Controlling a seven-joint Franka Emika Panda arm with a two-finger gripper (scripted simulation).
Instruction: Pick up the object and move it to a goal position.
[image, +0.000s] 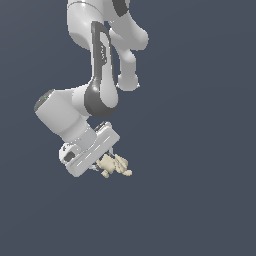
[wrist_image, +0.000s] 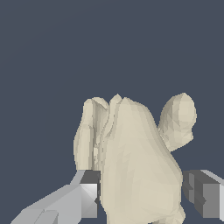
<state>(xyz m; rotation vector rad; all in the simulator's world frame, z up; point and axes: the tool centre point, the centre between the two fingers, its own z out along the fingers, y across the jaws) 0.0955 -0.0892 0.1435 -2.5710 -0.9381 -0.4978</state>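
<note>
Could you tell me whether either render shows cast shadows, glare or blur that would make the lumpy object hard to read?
Exterior view: flat dark backdrop, no cast shadow or glare; the cream lumpy object is small but sharp beside the tool. Wrist view: soft shading across the object's faceted lobes, no blur, and it runs off the frame edge between the tool's fingers.

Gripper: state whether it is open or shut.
Shut on the object. In the wrist view, the gripper has one finger pad against each side of the cream lump.
</note>
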